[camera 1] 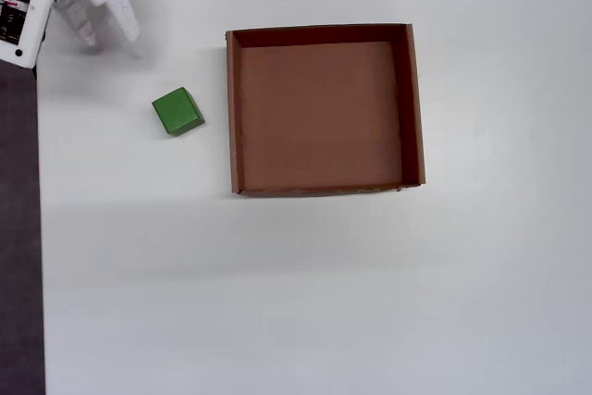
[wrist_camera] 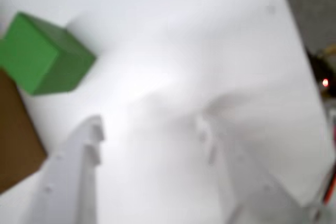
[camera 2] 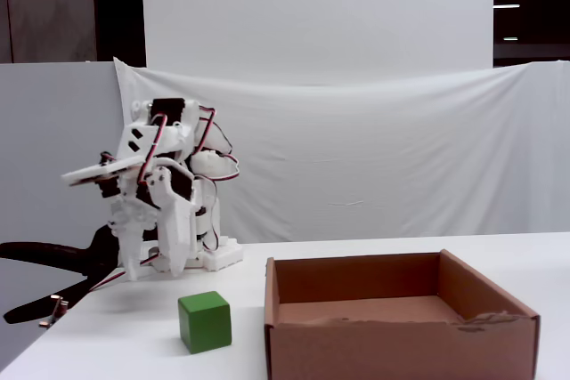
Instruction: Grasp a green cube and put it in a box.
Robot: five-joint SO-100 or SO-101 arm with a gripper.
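The green cube (camera 1: 177, 111) sits on the white table just left of the box (camera 1: 319, 108), apart from its wall. In the fixed view the cube (camera 2: 205, 321) stands in front of the arm, left of the box (camera 2: 401, 344), which holds nothing. My gripper (camera 1: 109, 36) is at the table's top-left corner in the overhead view, above and left of the cube. It hangs tips down over the table in the fixed view (camera 2: 153, 271). In the wrist view the gripper (wrist_camera: 149, 129) is open and empty, with the cube (wrist_camera: 44, 53) at upper left and a box corner (wrist_camera: 16, 135) at the left edge.
The table's left edge meets a dark floor strip (camera 1: 18, 228) in the overhead view. A black clamp (camera 2: 53, 260) sticks out at the table's left in the fixed view. A white cloth (camera 2: 374, 166) hangs behind the table. A red light (wrist_camera: 325, 82) glows beyond the table edge.
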